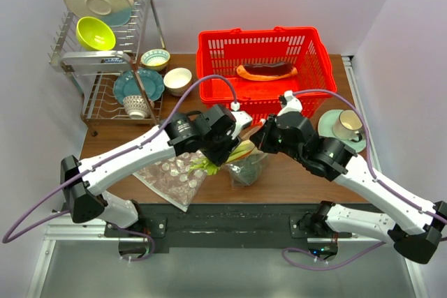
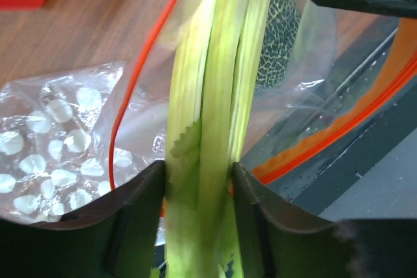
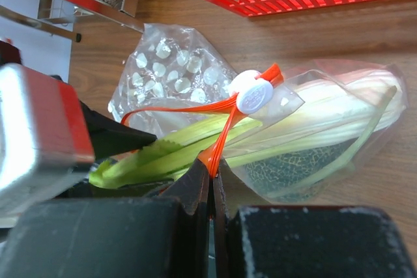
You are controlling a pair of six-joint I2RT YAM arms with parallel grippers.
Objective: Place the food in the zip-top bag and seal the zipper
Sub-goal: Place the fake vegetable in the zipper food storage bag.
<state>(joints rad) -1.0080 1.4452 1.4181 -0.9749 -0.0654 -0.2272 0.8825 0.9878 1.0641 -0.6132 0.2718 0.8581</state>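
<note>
Two grippers faced each other, tilted downward. The left gripper clamped the light-green stalks, their far ends ahead inside the zip-top bag beside the dark green ball. The right gripper pinched the zipper.

Bright, even, soft light from above, no harsh spots.
Only faint, soft-edged shadows along the worktop's front edge. Small white glints on the zip-top bag and the dotted bag. Nearly washed out along the stalks up close; heavily blurred and dark across the bottom of both wrist views.
</note>
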